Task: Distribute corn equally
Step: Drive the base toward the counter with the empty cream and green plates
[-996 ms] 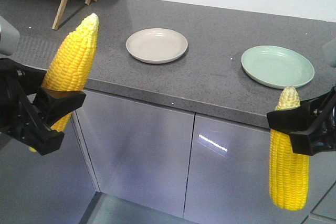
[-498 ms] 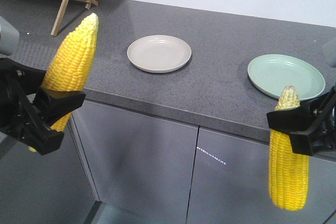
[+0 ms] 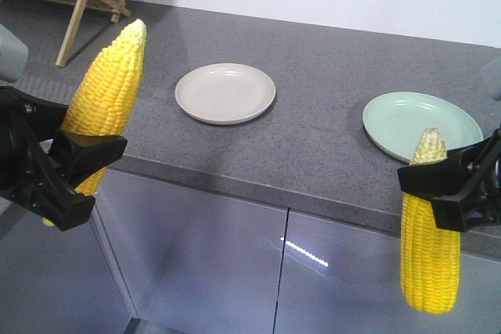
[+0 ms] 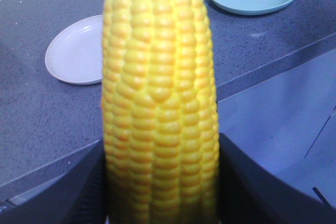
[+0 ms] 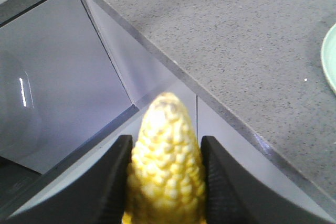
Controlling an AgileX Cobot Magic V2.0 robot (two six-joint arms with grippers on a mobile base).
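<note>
In front of the grey counter (image 3: 329, 146), two cobs of corn are held up in the air, well short of the plates. The left cob (image 3: 106, 103) is gripped around its lower part by the left gripper (image 3: 78, 163), which is closed tight on it, and its pale tip is pointed up. The right cob (image 3: 429, 260) is gripped just under its tip by the right gripper (image 3: 448, 187), also closed tight, so most of it is left hanging below the jaws. On the counter, a cream plate (image 3: 225, 93) and a green plate (image 3: 421, 119) are set well apart, and nothing is seen on either one.

One cob is probably meant for each plate. The right cob could be lost, because it is held at its thin end. It could also be bumped on the counter edge if it is not lifted first. A round cob could be rolled off a plate if it is dropped from high up or near the rim
</note>
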